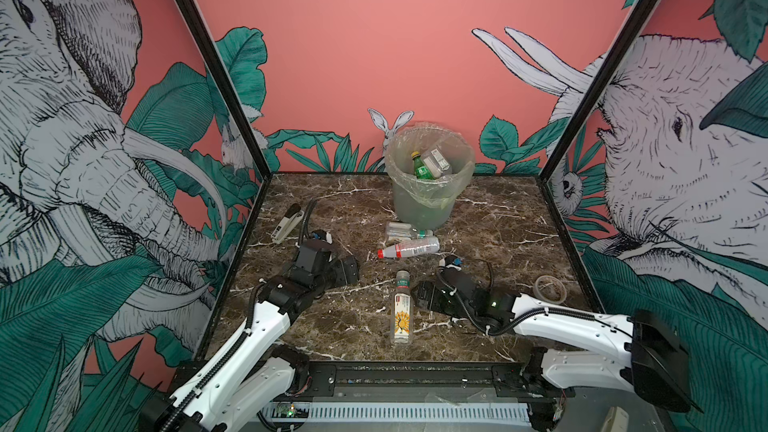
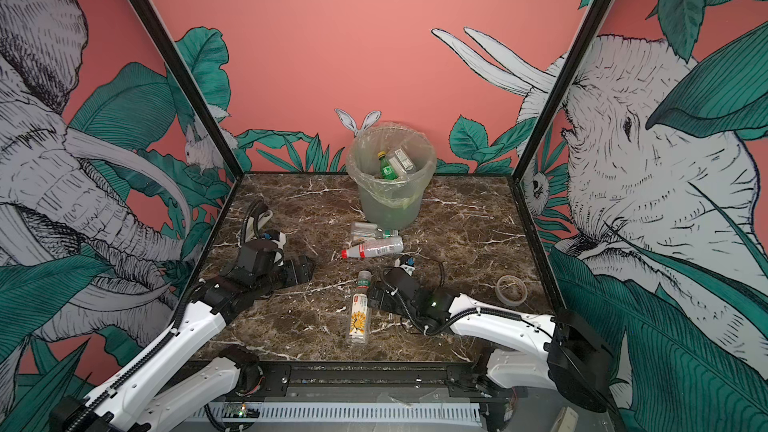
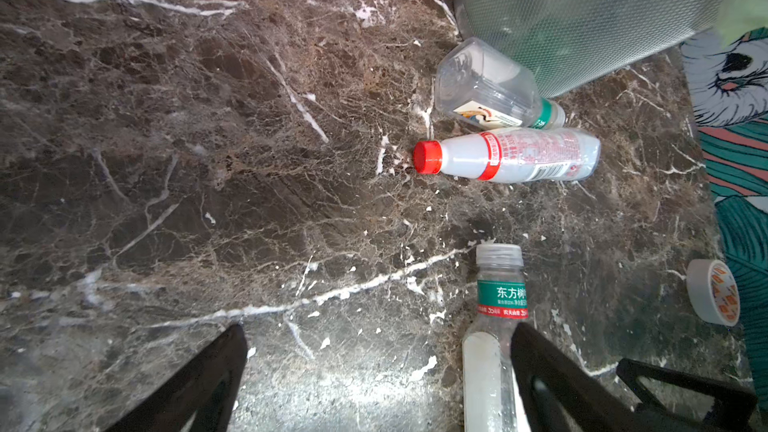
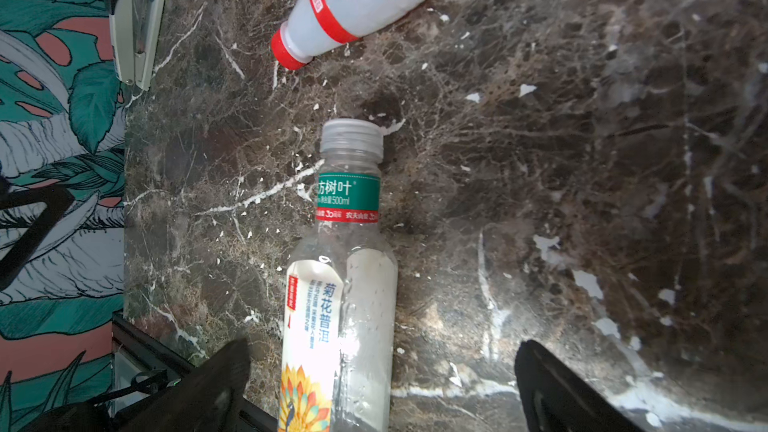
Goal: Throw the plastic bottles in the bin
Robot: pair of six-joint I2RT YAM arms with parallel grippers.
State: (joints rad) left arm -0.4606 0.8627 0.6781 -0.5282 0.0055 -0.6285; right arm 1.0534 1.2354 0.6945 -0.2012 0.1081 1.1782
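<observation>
In both top views the bin (image 1: 419, 209) stands at the table's (image 1: 498, 218) far edge, well ahead of the left arm (image 1: 266, 322) and right arm (image 1: 552, 317), with a green bottle (image 1: 422, 168) inside. The clear bottle (image 1: 405, 231) and red-capped bottle (image 1: 409, 248) lie side by side just before it, the stapler (image 1: 286, 222) lies by the left edge, and the tape roll (image 1: 557, 297) by the right edge. Left wrist view: the left gripper (image 3: 380, 330) stands apart and empty over bare marble, with the green-banded bottle (image 3: 500, 292) lying just beside one finger. Right wrist view: the right gripper (image 4: 384, 344) stands spread, gripping nothing. That bottle lies lengthwise in the gap, cap ahead, with bare marble on its far side.
</observation>
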